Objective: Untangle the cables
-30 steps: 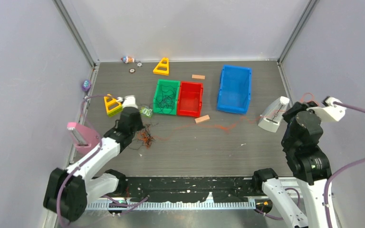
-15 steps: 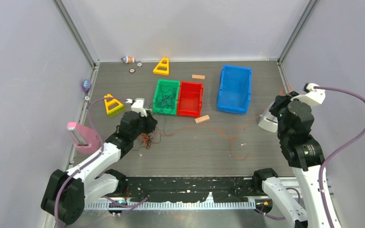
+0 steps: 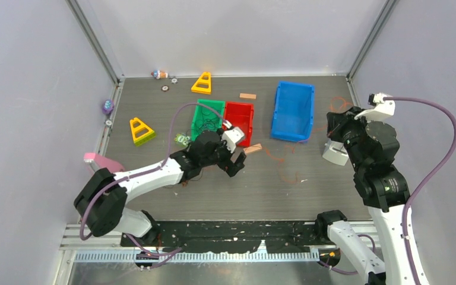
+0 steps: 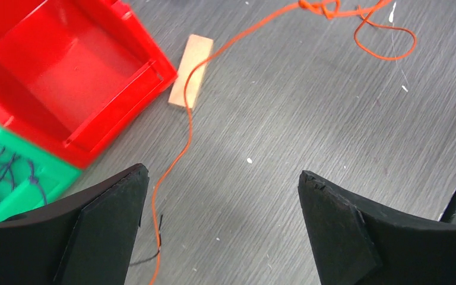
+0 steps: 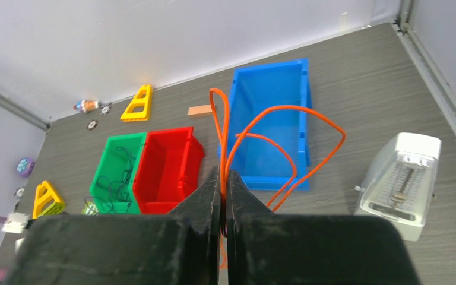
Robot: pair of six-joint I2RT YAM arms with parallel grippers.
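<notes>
- Loose clump (image 3: 183, 178): orange and dark strands lie on the worktop (image 3: 273, 196) beside the left forearm, nearest to you. No tool touches it.
- Left tool (image 4: 221, 184): its fingers stand wide apart and hold nothing. It hangs above the worktop, just near of the red bin (image 4: 59, 71).
- Orange strand (image 4: 188, 127): one thin line lies flat on the worktop inside the left tool's gap, off-centre toward the finger on the bin side.
  - Its long axis runs away from the tool, near to far, so it lies square to the line on which the fingers close.
  - It passes over the wooden block (image 4: 191, 70), then bends right toward a small knot.
  - Judgement: the left arm is the nearer one, and a straight drop looks enough to pinch the strand. You may want to shift slightly toward the bin side first.
- Right tool (image 5: 224, 178): its fingers are together, clamped on the orange loops (image 5: 300, 109). It is held high at the right side, well apart from the left tool.
- Green bin (image 5: 124, 138): it holds the dark cables (image 5: 119, 193) and touches the red bin.
- Blue bin (image 5: 285, 89): it stands farthest back, and I see no cable in it.
</notes>
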